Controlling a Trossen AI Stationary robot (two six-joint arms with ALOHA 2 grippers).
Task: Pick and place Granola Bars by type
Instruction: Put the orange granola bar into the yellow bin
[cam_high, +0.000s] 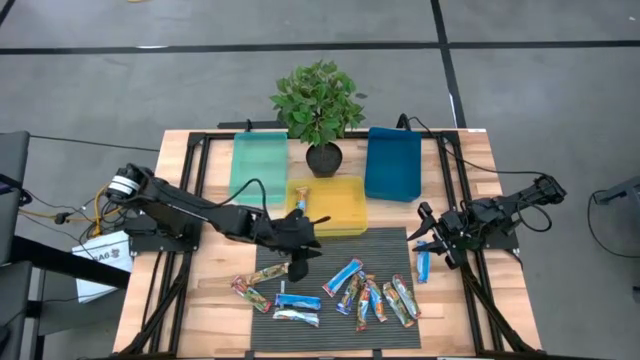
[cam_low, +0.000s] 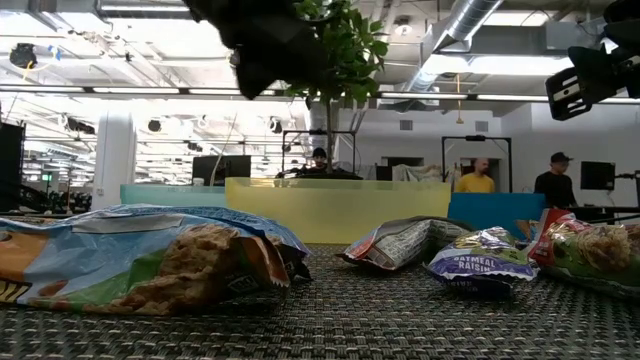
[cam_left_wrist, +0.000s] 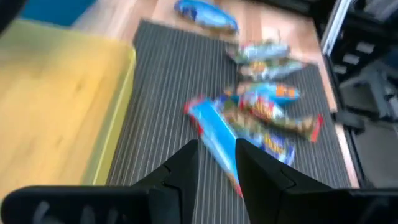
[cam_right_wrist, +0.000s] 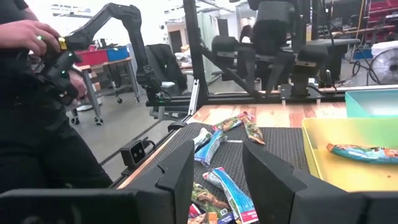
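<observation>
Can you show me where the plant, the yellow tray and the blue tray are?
plant (cam_high: 318, 100), high view, on its leaves.
yellow tray (cam_high: 340, 208), high view, on its bare floor.
blue tray (cam_high: 393, 165), high view, on its floor.

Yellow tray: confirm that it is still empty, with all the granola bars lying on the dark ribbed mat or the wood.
Not empty. The yellow tray already holds one granola bar, as the right wrist view shows; the high view shows it too. The other bars do lie on the mat or the wood.

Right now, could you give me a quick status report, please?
Left claw open, empty, over mat by yellow tray. Right claw open, waiting. Granola bars loose; one in tray.
</observation>
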